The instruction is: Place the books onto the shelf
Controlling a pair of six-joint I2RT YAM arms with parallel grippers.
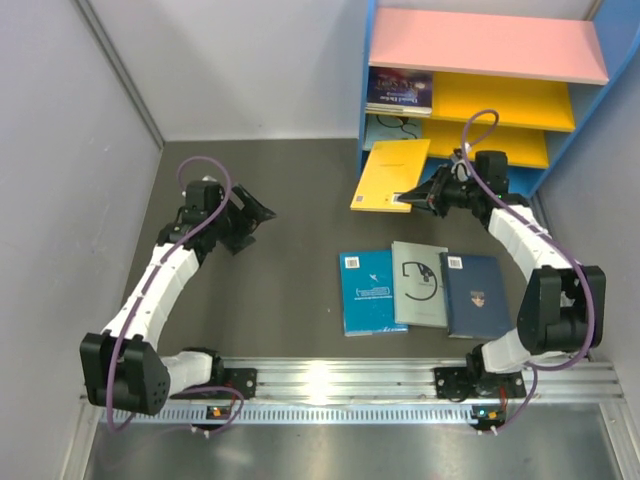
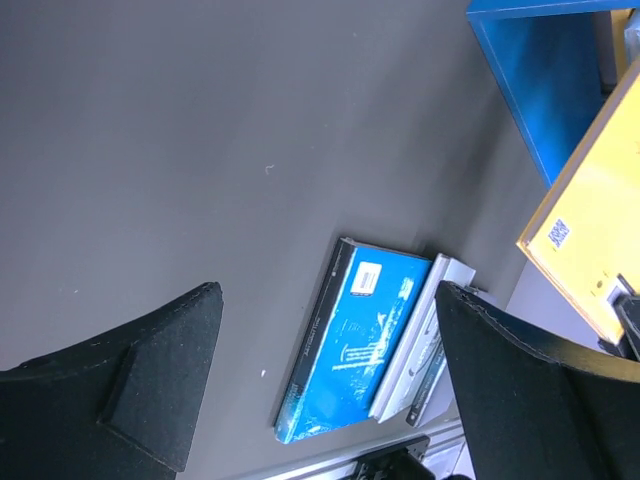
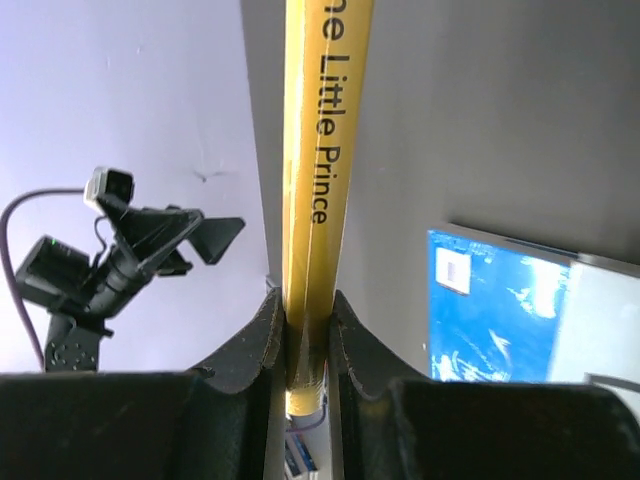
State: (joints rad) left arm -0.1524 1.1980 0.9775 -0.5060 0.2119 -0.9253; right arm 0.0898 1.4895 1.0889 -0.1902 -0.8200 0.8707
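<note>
Right hand (image 1: 412, 197) clenched on one edge of the yellow Little Prince book (image 1: 388, 170), just before the shelf (image 1: 480, 45); best levelled, then slid in squarely; left hand (image 1: 258, 212) released, empty.

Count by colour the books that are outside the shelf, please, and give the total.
Yellow book: 1, clamped between the right arm's fingers
Bright blue book: 1
Grey-green book: 1
Navy book: 1
Total: 4
</note>
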